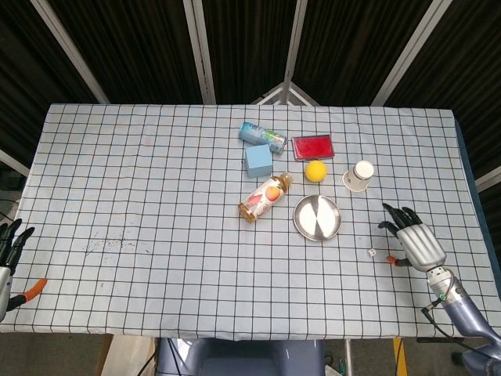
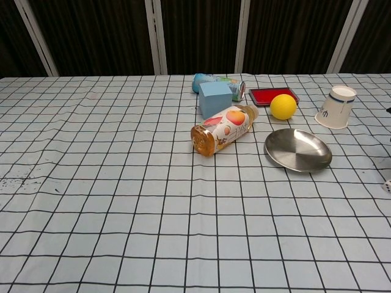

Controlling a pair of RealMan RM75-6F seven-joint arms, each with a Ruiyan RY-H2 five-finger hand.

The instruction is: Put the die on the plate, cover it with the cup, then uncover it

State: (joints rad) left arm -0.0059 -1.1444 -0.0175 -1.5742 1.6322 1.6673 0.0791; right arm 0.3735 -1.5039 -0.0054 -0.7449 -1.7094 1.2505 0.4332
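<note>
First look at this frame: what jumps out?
A tight cluster at the table's far middle: a bottle lying on its side, a blue block, a yellow ball and a shiny plate. At the right edge, the right hand hovers open beside the tiny die.

checked tablecloth (image 1: 156, 196) on table, dark slatted wall (image 1: 133, 47), pale metal struts (image 1: 200, 51)
</note>
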